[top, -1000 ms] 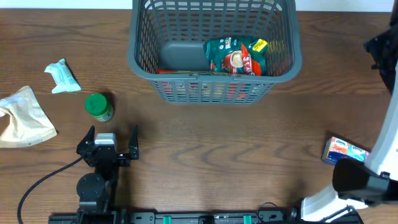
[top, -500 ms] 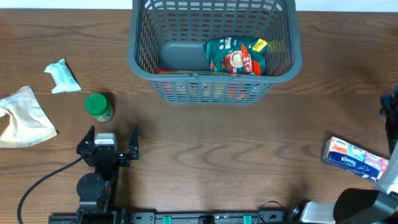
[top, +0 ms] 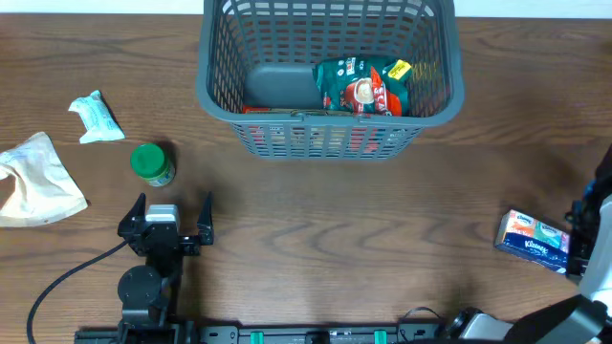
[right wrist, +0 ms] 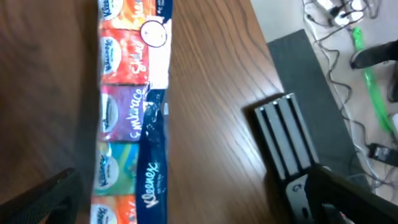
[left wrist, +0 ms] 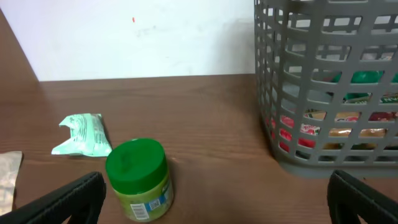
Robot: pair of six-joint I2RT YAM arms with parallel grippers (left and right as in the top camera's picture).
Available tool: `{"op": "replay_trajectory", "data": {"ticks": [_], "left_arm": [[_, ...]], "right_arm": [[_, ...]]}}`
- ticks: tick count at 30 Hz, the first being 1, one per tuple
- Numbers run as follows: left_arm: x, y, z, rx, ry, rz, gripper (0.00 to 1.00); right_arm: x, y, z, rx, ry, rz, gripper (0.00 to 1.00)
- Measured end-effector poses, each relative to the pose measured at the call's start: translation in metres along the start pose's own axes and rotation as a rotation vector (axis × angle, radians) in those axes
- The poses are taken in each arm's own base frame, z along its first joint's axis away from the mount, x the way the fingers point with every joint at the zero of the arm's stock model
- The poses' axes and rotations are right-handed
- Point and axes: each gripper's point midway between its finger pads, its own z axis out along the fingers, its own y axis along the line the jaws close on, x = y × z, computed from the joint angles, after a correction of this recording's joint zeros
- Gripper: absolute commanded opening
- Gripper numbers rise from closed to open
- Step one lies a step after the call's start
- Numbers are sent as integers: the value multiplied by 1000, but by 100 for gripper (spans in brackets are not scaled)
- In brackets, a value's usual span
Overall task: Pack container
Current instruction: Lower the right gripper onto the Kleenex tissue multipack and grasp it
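Note:
The grey slotted container (top: 218, 91) stands at the back centre and holds a green snack bag (top: 365, 88) and a grey item (top: 279, 86). It also shows in the left wrist view (left wrist: 329, 87). My left gripper (top: 167, 212) is open and empty, just in front of a green-lidded jar (top: 152, 163). In its wrist view the jar (left wrist: 138, 180) stands near the left finger (left wrist: 62, 202). My right gripper (top: 577, 239) is open at the right end of a Kleenex tissue pack (top: 531, 239). The pack (right wrist: 130, 112) lies between the jaws, nearer the left finger (right wrist: 43, 199).
A mint-green packet (top: 97, 117) and a beige bag (top: 36, 180) lie at the far left. The table's front edge runs close beside the tissue pack, and a black rail (right wrist: 286, 143) and floor cables lie beyond it.
My right arm has swung from the back right toward the front, so its gripper is now at the tissue pack. The left arm and the other items have not moved.

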Motion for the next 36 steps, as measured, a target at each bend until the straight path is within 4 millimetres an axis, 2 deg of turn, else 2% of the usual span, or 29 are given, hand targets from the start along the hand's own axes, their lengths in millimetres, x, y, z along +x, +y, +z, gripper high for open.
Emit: {"op": "replay_trajectory", "data": {"ticks": [5,9,17,26,30,33,36], "left_arm": [[0,0,0,0,0,0,99],[0,0,0,0,0,0,99],[0,0,0,0,0,0,99],[0,0,0,0,0,0,99],[0,0,0,0,0,0,99],[0,0,0,0,0,0,99],[0,0,0,0,0,0,98]], "right_arm": [[-3,21,9,-94,-27,23,99],[-2,28,14,-120,-36,16,99],[4,29,30,-132,12,81,99],[10,17,71,-107,60,176,96],[13,18,87,-129,70,179,89],[15,32,95,-203,79,146,85],[18,45,95,-269,90,94,85]]}}
